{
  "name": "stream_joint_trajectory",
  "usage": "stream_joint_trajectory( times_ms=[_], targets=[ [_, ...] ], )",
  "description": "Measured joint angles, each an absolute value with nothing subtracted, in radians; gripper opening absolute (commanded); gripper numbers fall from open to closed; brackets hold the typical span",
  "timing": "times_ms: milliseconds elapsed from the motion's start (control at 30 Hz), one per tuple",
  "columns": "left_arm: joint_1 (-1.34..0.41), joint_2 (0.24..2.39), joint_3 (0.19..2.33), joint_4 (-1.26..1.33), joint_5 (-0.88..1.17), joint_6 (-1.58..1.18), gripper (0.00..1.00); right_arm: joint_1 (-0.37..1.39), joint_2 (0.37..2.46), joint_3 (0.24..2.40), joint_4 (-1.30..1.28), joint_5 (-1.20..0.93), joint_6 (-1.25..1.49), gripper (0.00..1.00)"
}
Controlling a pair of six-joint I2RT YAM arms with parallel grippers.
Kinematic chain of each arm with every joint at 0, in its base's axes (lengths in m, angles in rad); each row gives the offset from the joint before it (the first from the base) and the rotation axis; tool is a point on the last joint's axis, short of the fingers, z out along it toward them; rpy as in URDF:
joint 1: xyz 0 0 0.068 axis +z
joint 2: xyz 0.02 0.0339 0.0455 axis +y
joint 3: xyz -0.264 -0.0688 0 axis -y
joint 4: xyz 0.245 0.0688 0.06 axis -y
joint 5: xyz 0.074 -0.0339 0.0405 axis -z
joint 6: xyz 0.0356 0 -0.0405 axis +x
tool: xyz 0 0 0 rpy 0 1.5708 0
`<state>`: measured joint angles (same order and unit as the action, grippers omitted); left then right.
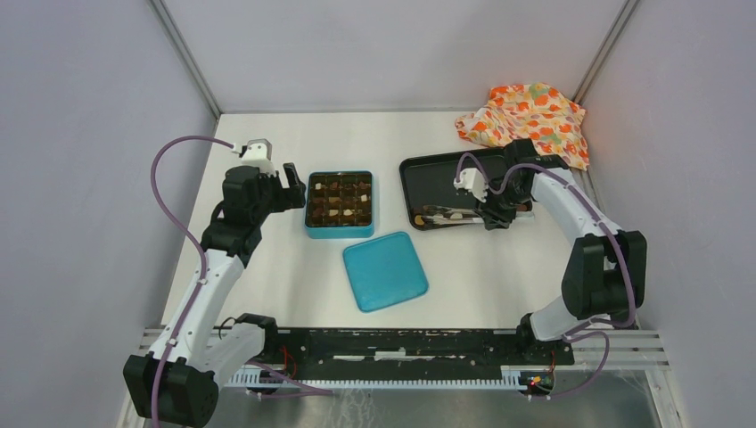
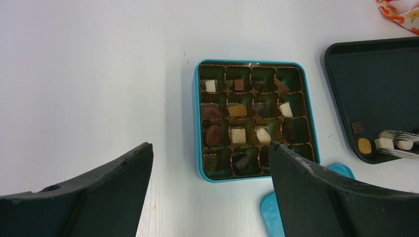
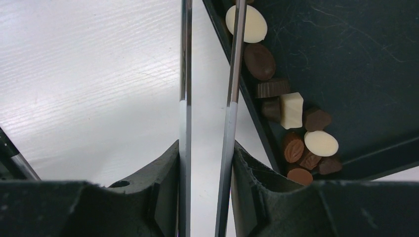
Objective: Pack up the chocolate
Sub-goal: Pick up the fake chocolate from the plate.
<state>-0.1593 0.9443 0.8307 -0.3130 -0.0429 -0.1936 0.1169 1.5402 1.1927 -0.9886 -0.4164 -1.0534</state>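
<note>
Left of the table: left fingers spread wide, nothing between them. They are poised just left of the teal tin, not touching it. From that wrist the tin shows in the gap between the two fingers.

Tin: open, flat on the table, with a brown insert of sixteen cells. Chocolate sits in most cells: cream-white squares, a caramel block, dark and mid-brown ovals. The corner cell nearest the left fingers is empty, its gold-textured bottom showing. One finger hides part of the row nearest them, so I cannot tell what is there.

Teal lid: flat on the table, nearer than the tin and a little to its right, turned askew and apart from it.

Black tray: right of the tin. More chocolate lies loose along its near edge: white ovals, a white block, brown cups and ovals, bunched close and touching.

Right fingers: clamped on the metal tongs, one tong arm against each inner face and the arms slightly apart. From above the tongs lie along the tray's near edge, pointing left. The tips run out of the wrist view.

Far right: orange flowery cloth, crumpled, just beyond the tray's far corner.
</note>
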Motion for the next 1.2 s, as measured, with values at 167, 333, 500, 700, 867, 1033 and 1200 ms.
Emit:
stream_joint_trajectory(
  times_ms=[167,333,500,700,867,1033,1200],
  targets=[
    [-0.159,0.944,0.831,-0.313,-0.043,-0.194,0.92,0.117,1.572,1.211,-1.024,-0.419,-1.082,0.41],
    [-0.159,0.944,0.831,-0.313,-0.043,-0.194,0.92,0.117,1.604,1.249,-1.046,-0.426,-1.098,0.41],
    [-0.16,0.944,0.831,-0.313,-0.043,-0.194,0.92,0.123,1.644,1.295,-1.066,-0.433,-1.107,0.41],
    [-0.159,0.944,0.831,-0.313,-0.043,-0.194,0.92,0.141,1.671,1.306,-1.083,-0.439,-1.112,0.41],
    [-0.16,0.944,0.831,-0.313,-0.043,-0.194,0.92,0.153,1.677,1.316,-1.084,-0.436,-1.113,0.41],
    [-0.159,0.944,0.831,-0.313,-0.043,-0.194,0.92,0.17,1.688,1.329,-1.079,-0.425,-1.105,0.4],
    [-0.159,0.944,0.831,-0.313,-0.043,-0.194,0.92,0.186,1.701,1.337,-1.071,-0.405,-1.095,0.43]
  ],
)
